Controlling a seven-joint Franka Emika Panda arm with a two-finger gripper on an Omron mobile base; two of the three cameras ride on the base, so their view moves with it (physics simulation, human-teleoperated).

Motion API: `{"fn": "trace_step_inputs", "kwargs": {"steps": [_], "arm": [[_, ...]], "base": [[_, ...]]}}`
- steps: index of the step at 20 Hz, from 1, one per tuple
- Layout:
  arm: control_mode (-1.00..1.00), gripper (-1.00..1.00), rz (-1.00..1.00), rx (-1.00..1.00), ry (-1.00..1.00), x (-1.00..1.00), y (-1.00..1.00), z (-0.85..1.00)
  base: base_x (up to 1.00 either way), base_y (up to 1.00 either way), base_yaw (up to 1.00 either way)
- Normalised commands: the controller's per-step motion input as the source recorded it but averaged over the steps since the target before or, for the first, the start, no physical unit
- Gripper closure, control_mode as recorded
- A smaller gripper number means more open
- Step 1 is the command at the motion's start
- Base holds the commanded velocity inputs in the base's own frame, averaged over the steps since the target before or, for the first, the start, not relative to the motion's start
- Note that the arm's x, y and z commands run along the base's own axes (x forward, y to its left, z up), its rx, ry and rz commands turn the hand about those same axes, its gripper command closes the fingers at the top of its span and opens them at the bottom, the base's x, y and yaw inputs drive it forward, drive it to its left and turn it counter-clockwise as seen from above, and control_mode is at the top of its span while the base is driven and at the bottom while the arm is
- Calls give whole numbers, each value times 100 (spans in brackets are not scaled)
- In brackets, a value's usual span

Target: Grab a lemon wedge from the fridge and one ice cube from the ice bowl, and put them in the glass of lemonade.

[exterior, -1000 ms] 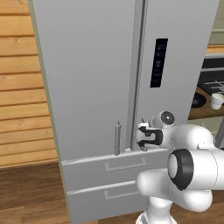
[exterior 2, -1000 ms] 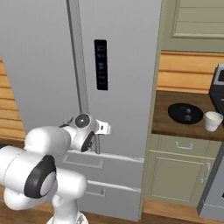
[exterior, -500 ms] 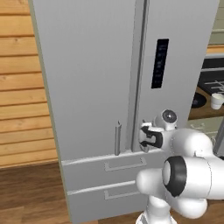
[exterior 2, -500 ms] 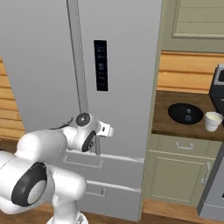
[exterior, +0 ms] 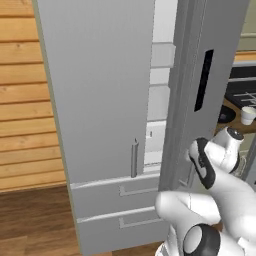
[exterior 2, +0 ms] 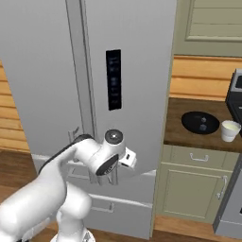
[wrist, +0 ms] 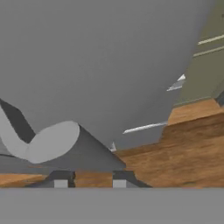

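Two fridge [exterior: 100,100] doors, right one ajar, white shelves visible in gap; gripper [wrist: 89,178] at right door handle [wrist: 48,144], grip unclear; ice bowl [exterior 2: 200,122] and glass of lemonade [exterior 2: 230,130] on counter [exterior 2: 179,132].

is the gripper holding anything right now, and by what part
Cannot tell: the gripper sits by the fridge's right door handle, but no clear grip on it shows.

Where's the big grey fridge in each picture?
Left base view: the fridge takes up the left and middle, with its right door ajar.
Right base view: it stands at the left and middle, beside the counter.
Hand view: its grey door spans the top.
Shared landmark: the wooden floor below it.
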Motion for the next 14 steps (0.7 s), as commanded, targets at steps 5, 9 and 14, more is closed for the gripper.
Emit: {"fn": "trace_step_inputs", "kwargs": {"steps": [5, 9, 14], "arm": [[-100, 100, -10, 17, 0, -90, -100, 20], [-100, 100, -12, 8, 3, -54, -96, 21], [-100, -100, -2, -1, 0, -72, -15, 61]], "base": [[0, 0, 0], [0, 0, 0], [0, 0, 0]]}}
